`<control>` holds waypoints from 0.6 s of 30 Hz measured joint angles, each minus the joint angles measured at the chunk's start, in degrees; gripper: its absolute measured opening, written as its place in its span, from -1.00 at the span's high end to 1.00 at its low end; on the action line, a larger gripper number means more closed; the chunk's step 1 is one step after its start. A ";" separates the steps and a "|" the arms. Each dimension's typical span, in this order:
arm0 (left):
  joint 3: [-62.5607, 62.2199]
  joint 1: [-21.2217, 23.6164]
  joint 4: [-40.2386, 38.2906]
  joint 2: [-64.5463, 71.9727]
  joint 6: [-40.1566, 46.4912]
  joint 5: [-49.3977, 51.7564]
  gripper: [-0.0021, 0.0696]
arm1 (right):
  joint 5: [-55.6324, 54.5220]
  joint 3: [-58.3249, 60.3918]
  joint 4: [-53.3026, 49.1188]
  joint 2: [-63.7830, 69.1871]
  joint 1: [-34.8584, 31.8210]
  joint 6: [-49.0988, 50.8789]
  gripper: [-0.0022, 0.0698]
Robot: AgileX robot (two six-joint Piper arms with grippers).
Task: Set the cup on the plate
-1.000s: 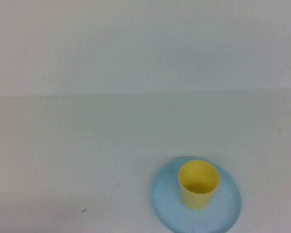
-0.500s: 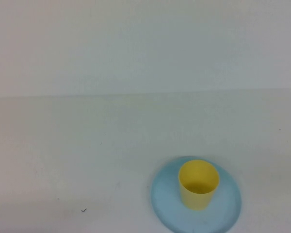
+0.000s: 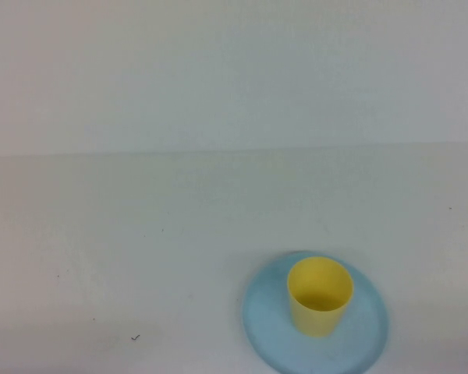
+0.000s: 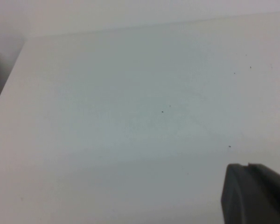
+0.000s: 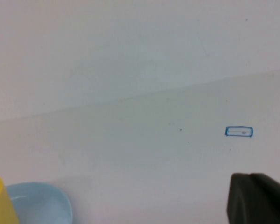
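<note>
Grippers off-table; cup [image 3: 319, 295] on plate [image 3: 366, 343].

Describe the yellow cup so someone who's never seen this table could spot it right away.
On the white table, look to the near edge on the robot's right for the round light blue plate. The cup stands upright on it, mouth open, roughly at its middle. It is the only yellow thing in view. Neither the left gripper nor the right gripper touches it.
</note>
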 joint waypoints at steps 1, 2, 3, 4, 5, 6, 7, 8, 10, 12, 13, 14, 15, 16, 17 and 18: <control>0.00 0.00 0.00 0.00 0.00 0.00 0.94 | 0.02 0.00 -0.16 0.00 0.00 0.00 0.94; 0.00 0.00 0.00 0.00 0.00 0.00 0.94 | 0.02 0.00 -0.79 0.00 0.00 0.00 0.94; 0.00 0.00 0.00 0.00 0.00 0.00 0.94 | 0.02 0.00 -1.73 0.00 0.00 0.00 0.94; 0.00 0.00 0.00 0.00 0.00 0.00 0.94 | 0.21 0.00 -3.02 0.00 0.00 0.00 0.94; 0.00 0.00 0.00 0.00 0.00 0.00 0.94 | 0.66 0.00 -4.52 0.00 0.00 0.00 0.94; 0.00 0.00 0.00 0.00 0.00 0.00 0.94 | 1.14 0.00 -5.77 0.00 0.00 0.00 0.94; 0.00 0.00 0.00 0.00 0.00 0.00 0.94 | 2.05 0.00 -7.21 0.00 0.00 0.00 0.94; 0.00 0.00 0.00 0.00 0.00 0.00 0.94 | 3.29 0.00 -8.39 0.00 0.00 0.00 0.94; 0.00 0.00 0.00 0.00 0.00 0.00 0.94 | 6.20 0.00 -9.97 0.00 0.00 0.00 0.94; 0.00 0.00 0.00 0.00 0.00 0.00 0.94 | 9.02 0.00 -10.64 0.00 0.00 0.00 0.94; 0.00 0.00 0.00 0.00 0.00 0.00 0.94 | 9.90 0.00 -10.92 0.00 0.00 0.00 0.94; 0.00 0.00 0.00 0.00 0.00 0.00 0.94 | 10.16 0.00 -11.07 0.00 0.00 0.00 0.94; 0.00 0.00 0.00 0.00 0.00 0.00 0.94 | 10.16 0.00 -11.18 0.00 0.00 0.00 0.94; 0.00 0.00 0.00 0.00 0.00 0.00 0.94 | 10.16 0.00 -11.22 0.00 0.00 0.00 0.94; 0.00 0.00 0.00 0.00 0.00 0.00 0.94 | 10.16 0.00 -11.27 0.00 0.00 0.00 0.94; 0.00 0.00 0.00 0.00 0.00 0.00 0.94 | 10.16 0.00 -11.36 0.00 0.00 0.00 0.94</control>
